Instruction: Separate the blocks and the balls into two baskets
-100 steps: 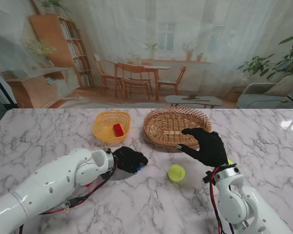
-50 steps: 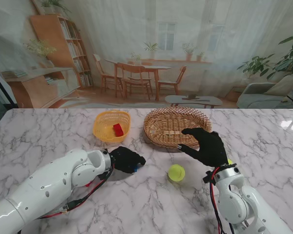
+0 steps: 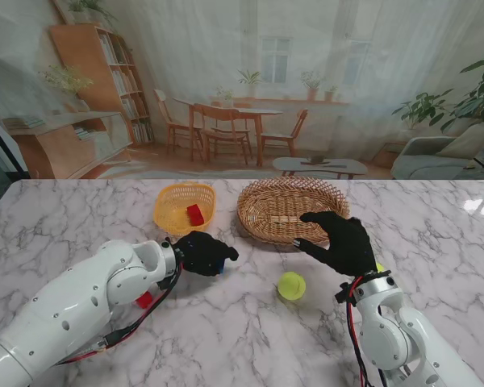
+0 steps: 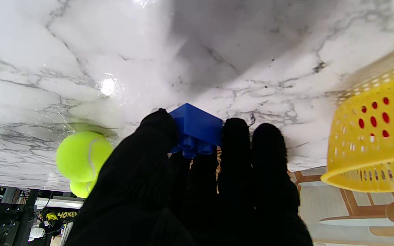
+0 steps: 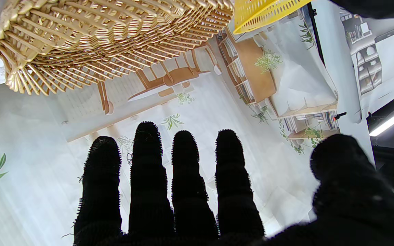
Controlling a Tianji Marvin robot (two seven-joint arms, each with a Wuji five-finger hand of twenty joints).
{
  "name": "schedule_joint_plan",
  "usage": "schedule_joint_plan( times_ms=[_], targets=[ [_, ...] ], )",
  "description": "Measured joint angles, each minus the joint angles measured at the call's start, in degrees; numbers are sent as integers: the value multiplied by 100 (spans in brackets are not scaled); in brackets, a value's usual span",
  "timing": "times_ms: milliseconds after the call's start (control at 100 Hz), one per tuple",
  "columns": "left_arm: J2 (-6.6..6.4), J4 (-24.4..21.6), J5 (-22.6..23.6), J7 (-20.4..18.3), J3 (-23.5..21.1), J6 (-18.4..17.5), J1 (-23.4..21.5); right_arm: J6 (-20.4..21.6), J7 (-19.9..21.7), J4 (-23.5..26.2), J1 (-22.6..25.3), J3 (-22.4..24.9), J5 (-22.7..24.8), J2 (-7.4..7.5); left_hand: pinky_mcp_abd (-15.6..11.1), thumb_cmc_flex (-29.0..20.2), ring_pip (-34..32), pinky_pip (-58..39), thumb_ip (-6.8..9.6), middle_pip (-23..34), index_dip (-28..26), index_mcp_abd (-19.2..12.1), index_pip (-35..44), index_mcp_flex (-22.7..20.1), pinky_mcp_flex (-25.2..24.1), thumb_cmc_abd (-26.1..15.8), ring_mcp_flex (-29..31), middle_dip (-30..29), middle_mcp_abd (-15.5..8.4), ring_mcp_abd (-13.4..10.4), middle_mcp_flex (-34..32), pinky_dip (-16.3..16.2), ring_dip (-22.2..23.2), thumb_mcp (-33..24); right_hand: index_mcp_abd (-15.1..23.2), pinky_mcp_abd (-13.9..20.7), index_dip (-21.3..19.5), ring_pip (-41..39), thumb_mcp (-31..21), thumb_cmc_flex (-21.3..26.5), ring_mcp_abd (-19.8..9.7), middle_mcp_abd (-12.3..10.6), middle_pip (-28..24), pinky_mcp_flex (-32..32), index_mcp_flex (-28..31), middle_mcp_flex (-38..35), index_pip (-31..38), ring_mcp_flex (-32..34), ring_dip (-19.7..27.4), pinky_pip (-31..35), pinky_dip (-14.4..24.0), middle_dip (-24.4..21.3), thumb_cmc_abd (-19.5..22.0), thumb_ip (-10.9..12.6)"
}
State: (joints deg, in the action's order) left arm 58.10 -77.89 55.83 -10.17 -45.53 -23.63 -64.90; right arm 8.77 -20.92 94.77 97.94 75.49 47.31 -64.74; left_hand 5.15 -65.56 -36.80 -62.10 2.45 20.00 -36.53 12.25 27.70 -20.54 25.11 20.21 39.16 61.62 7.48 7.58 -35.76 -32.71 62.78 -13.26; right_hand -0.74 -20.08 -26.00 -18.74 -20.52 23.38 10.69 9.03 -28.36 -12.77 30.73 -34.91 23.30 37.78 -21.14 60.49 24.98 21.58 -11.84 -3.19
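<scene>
My left hand (image 3: 202,252) is shut on a blue block (image 4: 197,128), held off the marble table (image 3: 81,218) a short way nearer to me than the yellow plastic basket (image 3: 174,208). That basket holds a red block (image 3: 195,214). The blue block (image 3: 220,264) barely peeks out under the fingers. My right hand (image 3: 341,240) hovers open, fingers (image 5: 149,177) spread, by the near right rim of the wicker basket (image 3: 289,208). A tennis ball (image 3: 291,285) lies on the table between my arms. A second ball (image 3: 379,267) hides mostly behind my right wrist. Another red block (image 3: 145,300) shows beneath my left forearm.
The two baskets stand side by side at the middle back of the table, the wicker basket (image 5: 97,44) to the right of the yellow basket (image 4: 378,136). A printed room backdrop rises behind the table's far edge.
My left hand has risen and moved toward the yellow basket with the blue block. A red block under the forearm has come into sight. The right hand has stayed still.
</scene>
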Motion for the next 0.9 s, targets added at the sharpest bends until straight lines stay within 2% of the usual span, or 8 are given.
schedule_joint_plan(
  times_ms=[200,360,680,900],
  targets=[
    [13,-175,150,17,-393,11,-145,0,-1,4,3,0,-4,-1,0,-1,1,0,0,-26,0,-4,3,-1,11,-6,5,1,0,-4,-58,-1,1,0,0,0,0,0,0,0,0,0,0,0,0,0,0,0,0,0,0,0,0,0],
    [14,-220,328,135,-519,125,-125,-3,-1,8,5,0,-5,-1,0,-1,1,0,0,-29,0,-16,5,-4,54,-6,77,1,0,-13,-65,-2,1,0,0,0,0,0,0,0,0,0,0,0,0,0,0,0,0,0,0,0,0,0],
    [71,7,251,208,-514,641,272,-16,21,13,8,2,-5,-1,-1,-1,1,0,0,-32,-7,-63,18,-4,59,-6,78,3,0,-20,-73,-4,1,0,0,0,0,0,0,0,0,0,0,0,0,0,0,0,0,-1,0,0,0,0],
    [119,457,77,249,-202,1122,742,-24,21,12,3,-10,-5,0,-4,-2,1,-1,0,-50,-65,-78,19,-5,59,-6,78,13,-7,-42,-74,-12,1,0,0,0,0,0,0,0,0,0,0,0,0,0,0,0,0,-1,0,0,0,0]
  ],
)
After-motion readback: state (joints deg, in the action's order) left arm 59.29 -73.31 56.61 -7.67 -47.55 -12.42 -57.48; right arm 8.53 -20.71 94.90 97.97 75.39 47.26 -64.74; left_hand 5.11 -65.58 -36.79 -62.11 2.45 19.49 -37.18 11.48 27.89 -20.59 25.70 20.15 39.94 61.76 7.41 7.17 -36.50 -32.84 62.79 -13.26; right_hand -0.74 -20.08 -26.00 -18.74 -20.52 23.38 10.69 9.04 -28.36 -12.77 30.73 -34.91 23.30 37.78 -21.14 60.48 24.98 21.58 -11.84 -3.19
